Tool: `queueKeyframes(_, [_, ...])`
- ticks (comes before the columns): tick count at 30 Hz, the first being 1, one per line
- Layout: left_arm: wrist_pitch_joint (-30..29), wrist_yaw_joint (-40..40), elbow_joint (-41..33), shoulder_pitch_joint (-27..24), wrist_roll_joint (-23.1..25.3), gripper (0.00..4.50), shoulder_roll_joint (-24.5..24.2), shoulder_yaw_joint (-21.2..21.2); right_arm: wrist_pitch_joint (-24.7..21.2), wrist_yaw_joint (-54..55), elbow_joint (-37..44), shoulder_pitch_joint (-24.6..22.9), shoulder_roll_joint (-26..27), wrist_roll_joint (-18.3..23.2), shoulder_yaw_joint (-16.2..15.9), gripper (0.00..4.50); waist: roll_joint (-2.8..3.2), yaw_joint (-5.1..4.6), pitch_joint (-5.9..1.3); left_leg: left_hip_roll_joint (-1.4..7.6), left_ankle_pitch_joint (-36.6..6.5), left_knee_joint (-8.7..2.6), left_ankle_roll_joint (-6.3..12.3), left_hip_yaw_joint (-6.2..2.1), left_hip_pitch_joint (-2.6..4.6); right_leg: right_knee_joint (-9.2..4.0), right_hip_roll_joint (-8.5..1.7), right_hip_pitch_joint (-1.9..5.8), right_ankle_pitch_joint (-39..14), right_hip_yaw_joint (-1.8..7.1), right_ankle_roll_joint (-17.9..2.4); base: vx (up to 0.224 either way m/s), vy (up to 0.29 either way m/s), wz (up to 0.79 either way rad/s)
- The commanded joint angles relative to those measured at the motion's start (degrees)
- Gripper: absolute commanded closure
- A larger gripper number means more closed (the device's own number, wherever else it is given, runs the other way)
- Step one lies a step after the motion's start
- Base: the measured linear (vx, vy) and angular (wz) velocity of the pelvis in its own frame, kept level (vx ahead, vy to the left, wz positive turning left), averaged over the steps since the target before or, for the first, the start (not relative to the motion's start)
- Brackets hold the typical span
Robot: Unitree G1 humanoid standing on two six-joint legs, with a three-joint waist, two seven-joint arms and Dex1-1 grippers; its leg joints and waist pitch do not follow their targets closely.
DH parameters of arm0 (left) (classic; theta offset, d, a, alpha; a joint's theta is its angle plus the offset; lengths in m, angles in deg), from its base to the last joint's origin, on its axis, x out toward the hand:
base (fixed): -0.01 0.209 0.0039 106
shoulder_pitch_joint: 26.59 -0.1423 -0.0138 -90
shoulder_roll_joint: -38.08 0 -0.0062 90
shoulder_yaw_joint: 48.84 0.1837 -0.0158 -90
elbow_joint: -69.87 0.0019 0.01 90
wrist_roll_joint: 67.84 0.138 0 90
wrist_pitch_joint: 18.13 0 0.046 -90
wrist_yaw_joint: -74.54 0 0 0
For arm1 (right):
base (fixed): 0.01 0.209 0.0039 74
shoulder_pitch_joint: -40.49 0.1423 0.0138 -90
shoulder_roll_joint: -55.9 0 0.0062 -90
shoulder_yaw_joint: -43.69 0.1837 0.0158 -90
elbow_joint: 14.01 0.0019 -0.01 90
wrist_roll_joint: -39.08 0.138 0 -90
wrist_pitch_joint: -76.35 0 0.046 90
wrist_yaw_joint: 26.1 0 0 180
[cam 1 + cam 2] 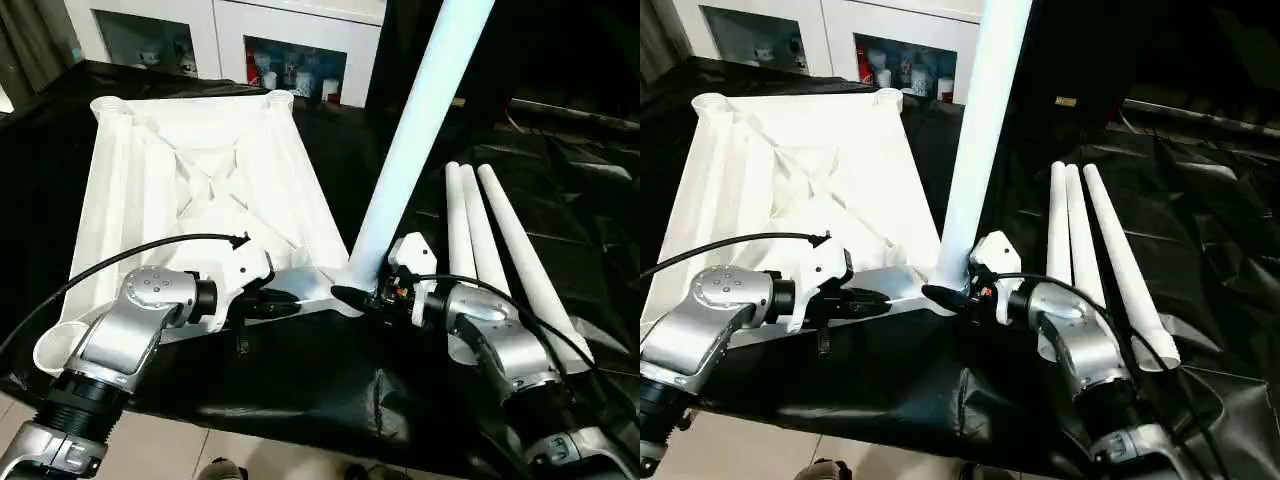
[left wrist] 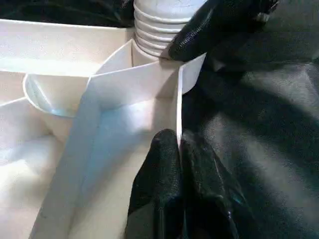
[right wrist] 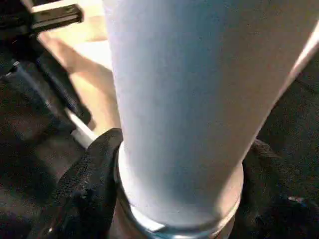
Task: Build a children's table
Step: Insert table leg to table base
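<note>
**Head view: leg standing in near corner socket, right gripper at its base**

Head view puts the white plastic rectangular table top (image 1: 200,190), ribbed underside up, on the black cloth (image 1: 300,390) across the centre-left of the frame. One long white tapered tube leg (image 1: 415,140) rises from the top's near right corner, leaning toward the upper right. Three more white tube legs (image 1: 500,250) lie side by side on the cloth at right.

Left gripper (image 1: 285,298): fingers pressed together, pinching the thin near edge wall of the top just beside that corner. Right gripper (image 1: 365,297): fingers spread around the leg's base, one each side.

To do this step well, my read:
- keep the left pinch firm so the top can't slide or lift
- bring the leg upright over the socket before pushing or turning; a lean risks binding
- hold low on the leg, as now, for control

View differences:
- Left wrist view shows the ribbed ring at the leg's foot (image 2: 164,25) sitting at the round corner socket, with a right finger against it. Head view hides that joint behind the grippers.
- Right wrist view shows the black fingers (image 3: 87,184) flanking the tube. Can't tell from it whether the leg is fully seated.
- Head view alone gives the leg's lean and the spare legs.
</note>
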Motion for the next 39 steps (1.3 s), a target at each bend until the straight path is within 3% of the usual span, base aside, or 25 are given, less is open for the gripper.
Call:
queueKeyframes(1, [-0.3,4.9,2.2,1.2,-0.6,4.50,3.9,-1.1,-1.2,12.8,-7.4,0.9,3.1,-1.6,4.2,1.76,0.60,-0.23,-3.20,0.01,-17.3,-4.16,-0.33,0.64,0.78,-4.37,-1.53,2.60,-17.9,1.68,-10.2,0.000,0.000,0.00])
queueKeyframes(3, [-1.4,9.1,4.0,2.0,0.5,4.50,6.2,-1.3,-2.0,21.1,-11.4,2.4,5.7,-1.4,6.5,1.76,0.55,-0.53,-3.31,-0.10,-19.0,-4.28,-1.65,0.31,0.84,-4.66,-1.72,2.66,-22.3,1.63,-8.7,0.000,0.000,0.00])
queueKeyframes(5, [-3.0,15.0,6.4,3.2,2.3,4.50,9.5,-1.5,-3.6,29.4,-15.8,4.3,9.0,-0.7,9.0,1.76,0.61,-0.99,-2.86,-0.23,-22.1,-4.31,-2.10,0.28,1.17,-5.21,-1.63,2.07,-26.2,1.58,-7.5,0.000,0.000,0.00])
queueKeyframes(6, [-4.1,18.1,7.6,3.9,3.1,4.50,11.3,-1.6,-3.6,33.1,-17.5,5.1,10.3,-1.1,9.4,1.77,0.47,-1.23,-2.88,-0.39,-23.0,-4.31,-2.41,0.02,1.11,-5.40,-1.72,2.17,-28.7,1.41,-6.3,0.000,0.000,0.00])
queueKeyframes(9, [-5.9,25.6,10.4,5.5,4.7,4.50,16.1,-1.7,-2.9,39.2,-20.7,7.2,13.7,-1.6,9.8,1.77,0.39,-1.45,-2.77,-0.60,-25.2,-4.07,-2.11,-0.05,1.55,-6.12,-1.67,1.35,-32.1,1.35,-4.3,0.000,0.000,0.00])
queueKeyframes(12, [-5.7,30.3,12.1,6.6,6.0,4.50,20.6,-0.7,-2.4,41.2,-23.6,9.8,16.4,-2.3,9.2,1.77,0.28,-1.49,-2.72,-0.69,-26.6,-4.20,-1.38,-0.32,1.52,-6.51,-1.55,1.35,-33.3,1.04,-3.2,0.000,0.000,0.00])
queueKeyframes(14, [-4.6,30.9,12.8,7.0,7.0,4.50,21.3,0.1,-2.5,41.3,-25.1,11.0,16.9,-2.8,9.0,1.77,0.53,-1.56,-2.82,-0.56,-27.3,-4.53,-1.07,-0.63,1.33,-6.64,-1.70,1.73,-32.5,0.77,-3.0,0.000,0.000,0.00])
queueKeyframes(15, [-4.1,30.7,12.9,7.2,7.8,4.50,21.0,0.7,-2.1,41.0,-25.6,11.5,17.1,-2.8,9.0,1.77,0.12,-1.64,-2.83,-0.53,-27.3,-4.61,-0.96,-0.64,1.30,-6.73,-1.71,1.76,-32.2,0.68,-3.0,0.000,0.000,0.00])
queueKeyframes(18, [-3.7,29.9,12.6,7.2,8.4,4.50,19.9,0.9,-1.2,39.1,-26.2,12.4,17.4,-2.2,9.4,1.77,0.34,-1.77,-2.77,-0.55,-28.1,-4.88,-0.88,-0.80,1.27,-6.95,-1.85,1.87,-32.7,0.62,-2.8,0.000,0.000,0.00])
queueKeyframes(20, [-3.0,29.0,12.4,7.2,8.5,4.50,18.6,0.8,0.1,37.4,-26.8,13.2,17.8,-1.8,9.9,1.77,0.35,-1.87,-2.95,-0.51,-26.9,-5.13,-0.73,-0.86,0.90,-6.82,-1.93,2.30,-30.9,0.56,-3.3,0.000,0.000,0.00])
queueKeyframes(21, [-3.0,28.9,12.4,7.2,8.5,4.50,18.5,0.7,0.2,37.3,-26.7,13.2,17.7,-1.9,9.9,1.21,0.47,-1.83,-2.87,-0.47,-26.9,-5.18,-0.75,-0.79,0.96,-6.89,-1.88,2.10,-30.4,0.64,-3.5,0.000,0.000,0.00])
queueKeyframes(24, [-2.2,26.7,11.4,6.3,8.0,4.50,16.6,0.2,1.1,35.9,-25.7,13.7,17.1,-1.9,10.2,1.07,0.38,-1.77,-2.81,-0.50,-27.5,-5.07,-0.51,-0.62,1.25,-6.97,-1.91,1.86,-30.7,0.75,-3.8,0.000,0.000,0.00])
queueKeyframes(26, [-0.9,24.7,10.6,5.7,7.6,4.50,15.3,0.3,0.8,34.2,-23.8,13.6,16.3,-1.6,10.0,0.82,0.30,-1.97,-2.85,-0.56,-26.7,-5.29,-0.29,-0.78,0.75,-6.92,-2.03,2.34,-31.3,0.70,-3.6,0.000,0.000,0.00])
queueKeyframes(29, [-0.5,21.5,9.4,4.6,6.2,4.50,12.9,-0.6,-1.7,29.2,-17.9,12.5,13.6,-0.2,9.5,0.61,0.10,-1.80,-3.36,-0.29,-20.7,-5.17,0.44,-0.33,0.26,-5.89,-1.78,2.65,-22.9,1.14,-5.4,0.000,0.000,0.00])
queueKeyframes(30, [-0.4,20.7,9.3,4.4,5.9,4.50,12.2,-0.9,-3.3,27.3,-16.1,12.1,12.8,0.5,9.4,0.61,0.10,-1.80,-3.36,-0.29,-20.7,-5.17,0.44,-0.33,0.26,-5.89,-1.78,2.65,-22.9,1.14,-5.4,0.000,0.000,0.00])
queueKeyframes(31, [-0.3,20.2,9.3,4.3,5.6,4.50,11.6,-1.0,-4.7,25.7,-14.6,11.7,12.2,1.1,9.4,0.51,0.23,-1.58,-3.40,-0.21,-18.9,-5.06,1.14,-0.08,0.33,-5.66,-1.55,2.62,-19.7,1.18,-6.3,0.000,0.000,0.00])
queueKeyframes(33, [1.5,18.6,9.3,4.0,5.2,4.50,10.2,-1.0,-5.3,22.2,-11.5,10.5,10.0,0.6,7.7,0.31,0.27,-1.44,-3.21,-0.14,-18.8,-4.99,1.61,0.15,0.39,-5.71,-1.53,2.46,-19.5,1.22,-7.2,0.000,0.000,0.00])
queueKeyframes(34, [4.3,15.0,8.7,3.4,4.1,4.50,8.2,-0.9,-6.4,16.0,-6.8,8.4,6.3,0.5,5.4,0.31,0.35,-1.31,-3.34,-0.12,-18.4,-4.98,1.56,0.15,0.43,-5.69,-1.65,2.51,-19.4,1.22,-7.6,0.000,0.000,0.00])
queueKeyframes(37, [4.1,10.9,6.8,2.5,2.0,4.50,6.5,-1.1,-5.6,9.0,-2.8,6.3,2.5,0.3,3.2,0.31,0.53,-0.94,-3.54,0.02,-14.4,-4.65,2.06,0.35,0.29,-4.83,-1.60,2.91,-13.0,1.35,-9.3,0.018,0.000,0.00])
queueKeyframes(39, [4.1,7.3,5.4,1.8,0.8,4.50,4.6,-0.8,-5.5,2.9,0.6,4.6,-0.6,0.7,1.3,0.31,0.57,-0.87,-3.71,-0.02,-10.7,-4.29,3.35,0.49,0.28,-4.04,-1.41,3.24,-6.8,1.30,-11.5,0.052,0.006,-0.01])
